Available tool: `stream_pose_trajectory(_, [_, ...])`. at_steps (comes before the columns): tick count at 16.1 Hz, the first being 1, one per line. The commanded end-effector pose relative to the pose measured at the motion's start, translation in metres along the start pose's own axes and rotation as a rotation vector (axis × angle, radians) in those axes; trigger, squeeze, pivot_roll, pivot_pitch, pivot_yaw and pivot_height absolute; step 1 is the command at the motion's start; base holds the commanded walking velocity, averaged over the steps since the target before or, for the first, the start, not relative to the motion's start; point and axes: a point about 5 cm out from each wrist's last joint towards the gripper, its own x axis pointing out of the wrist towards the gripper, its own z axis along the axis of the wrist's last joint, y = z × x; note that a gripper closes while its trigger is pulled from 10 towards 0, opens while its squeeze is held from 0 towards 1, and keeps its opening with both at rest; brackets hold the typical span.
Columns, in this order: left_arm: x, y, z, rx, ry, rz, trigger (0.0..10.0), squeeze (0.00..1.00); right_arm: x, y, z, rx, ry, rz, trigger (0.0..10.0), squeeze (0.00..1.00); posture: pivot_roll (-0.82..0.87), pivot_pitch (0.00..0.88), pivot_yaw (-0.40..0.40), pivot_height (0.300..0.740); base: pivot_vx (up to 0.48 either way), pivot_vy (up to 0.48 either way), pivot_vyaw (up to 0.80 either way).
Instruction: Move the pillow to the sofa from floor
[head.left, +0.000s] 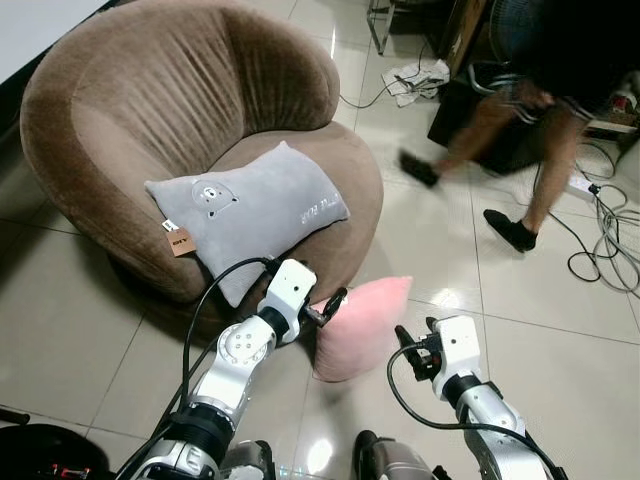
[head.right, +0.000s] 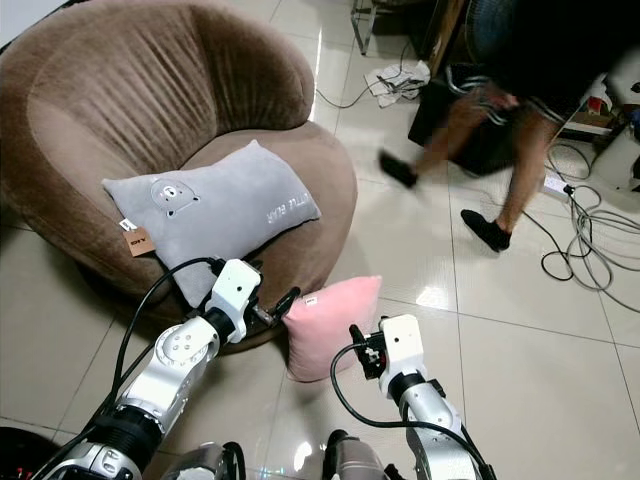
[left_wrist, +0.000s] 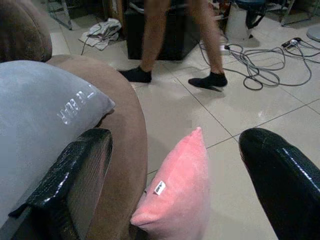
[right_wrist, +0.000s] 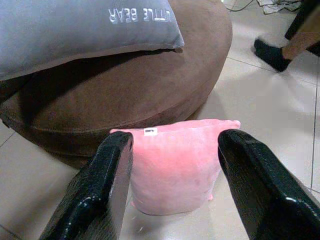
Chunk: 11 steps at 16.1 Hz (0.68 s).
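Pink pillow (head.left: 362, 328) standing on floor (head.left: 520, 360), lower centre, against brown sofa (head.left: 150, 110).
Flanked by left gripper (head.left: 335, 305) and right gripper (right_wrist: 172, 200), both spread open, empty.

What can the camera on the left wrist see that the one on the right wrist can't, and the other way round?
The left wrist view takes in a tangle of cables on the floor, a crumpled cloth and both of a person's legs walking past. The right wrist view faces the pink pillow's broad side, framed between the open right end effector, and the sofa's front. Both share the pink pillow on the tiles against the brown sofa, the grey pillow already on the seat, and a foot in a dark sock. The left end effector is open too.
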Motion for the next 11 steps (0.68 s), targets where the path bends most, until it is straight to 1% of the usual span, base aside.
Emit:
stream_pose_trajectory(1, [0.000,-0.006,-0.003,0.011,0.010,-0.022,10.0,1.00,-0.002,-0.004,-0.003,-0.009,0.007,-0.007,10.0,0.00,-0.09,0.155,-0.066,0.740,0.000,0.000,0.00])
stream_pose_trajectory(3, [-0.002,-0.008,-0.004,0.021,0.011,-0.033,10.0,1.00,-0.002,-0.004,-0.002,-0.015,0.000,-0.003,10.0,0.00,-0.09,0.155,-0.069,0.740,0.000,0.000,0.00])
stream_pose_trajectory(5, [-0.004,-0.008,-0.006,0.002,0.008,-0.031,10.0,1.00,-0.001,-0.004,0.001,-0.021,-0.012,-0.006,10.0,0.00,-0.08,0.155,-0.069,0.740,0.000,0.000,0.00])
stream_pose_trajectory(6, [-0.004,-0.003,-0.006,-0.040,0.005,0.008,10.0,1.00,-0.001,-0.005,0.004,-0.023,-0.025,-0.015,10.0,0.00,-0.08,0.154,-0.070,0.740,0.000,0.000,0.00])
stream_pose_trajectory(7, [-0.005,0.005,-0.006,-0.103,0.003,0.066,10.0,1.00,0.000,-0.007,0.007,-0.024,-0.036,-0.023,10.0,0.00,-0.08,0.157,-0.071,0.740,0.000,0.000,0.00])
stream_pose_trajectory(8, [-0.007,0.016,-0.008,-0.174,0.005,0.134,10.0,1.00,0.001,-0.008,0.009,-0.026,-0.041,-0.030,10.0,0.00,-0.08,0.159,-0.073,0.740,0.000,0.000,0.00])
stream_pose_trajectory(9, [-0.008,0.021,-0.010,-0.186,0.011,0.153,10.0,1.00,0.001,-0.008,0.010,-0.026,-0.043,-0.031,10.0,0.00,-0.08,0.160,-0.074,0.740,0.000,0.000,0.00])
stream_pose_trajectory(10, [-0.011,0.026,-0.012,-0.166,0.025,0.167,10.0,1.00,0.002,-0.007,0.011,-0.027,-0.046,-0.029,10.0,0.00,-0.08,0.160,-0.073,0.740,0.000,0.000,0.00])
stream_pose_trajectory(11, [-0.012,0.026,-0.013,-0.131,0.038,0.156,10.0,1.00,0.002,-0.007,0.011,-0.028,-0.046,-0.027,10.0,0.00,-0.08,0.159,-0.074,0.740,0.000,0.000,0.00])
